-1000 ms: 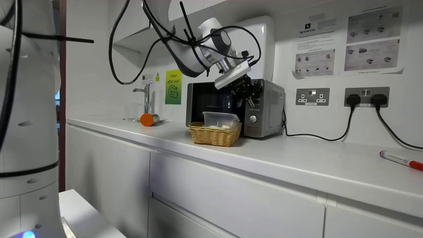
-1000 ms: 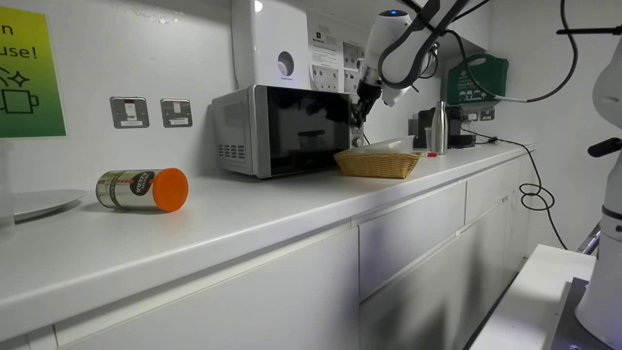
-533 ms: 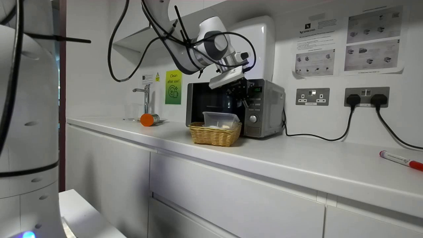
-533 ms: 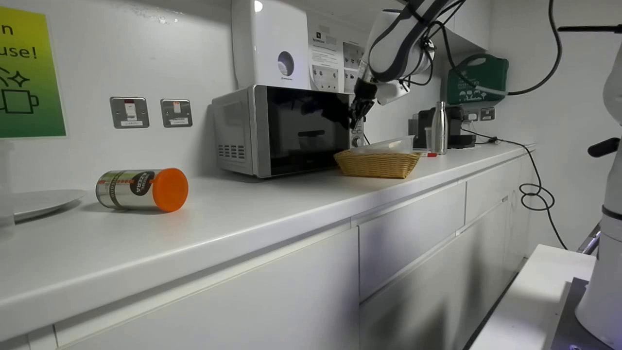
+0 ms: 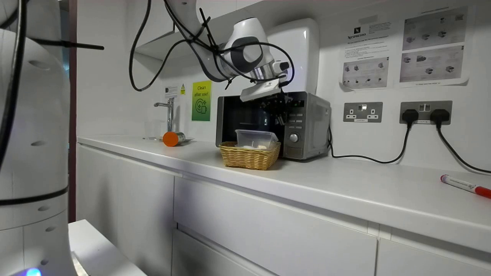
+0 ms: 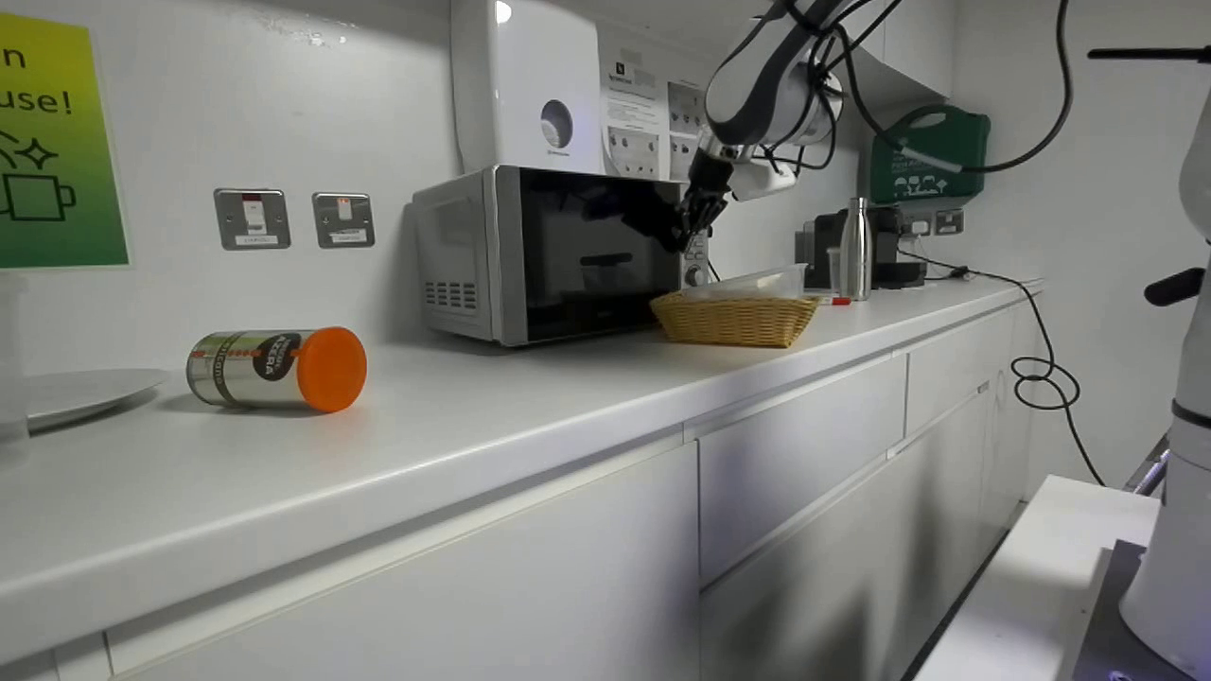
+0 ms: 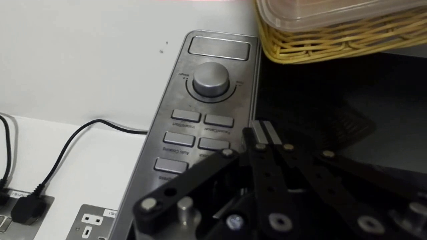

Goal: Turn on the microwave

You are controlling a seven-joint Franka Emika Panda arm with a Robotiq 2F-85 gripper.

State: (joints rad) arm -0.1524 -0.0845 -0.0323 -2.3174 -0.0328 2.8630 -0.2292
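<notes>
The microwave shows its silver-grey casing in both exterior views [image 5: 318, 126] [image 6: 454, 255], with its dark glass door closed. In the wrist view its control panel [image 7: 230, 101] appears upside down, with a round knob [image 7: 210, 78] and rows of buttons. The button labelled Instant/Start [image 7: 185, 115] and the Pause/Cancel button [image 7: 219, 120] are in plain sight. My gripper [image 7: 266, 132] is shut and empty, its fingertips side by side in front of the edge between panel and door. Its arms hide the lower-right buttons in that view. In both exterior views the gripper [image 5: 282, 119] [image 6: 685, 238] is before the microwave.
A wicker basket [image 5: 249, 158] with a clear plastic tub [image 5: 256, 138] stands in front of the door. An orange-lidded can [image 6: 274, 369] lies on the counter. A white box [image 6: 530, 85] is on the wall above. A marker [image 5: 466, 185] lies farther along.
My gripper has moved off the control panel towards the door. The panel's display and buttons are uncovered in an exterior view. Green digits lit half a second ago look faint now.
</notes>
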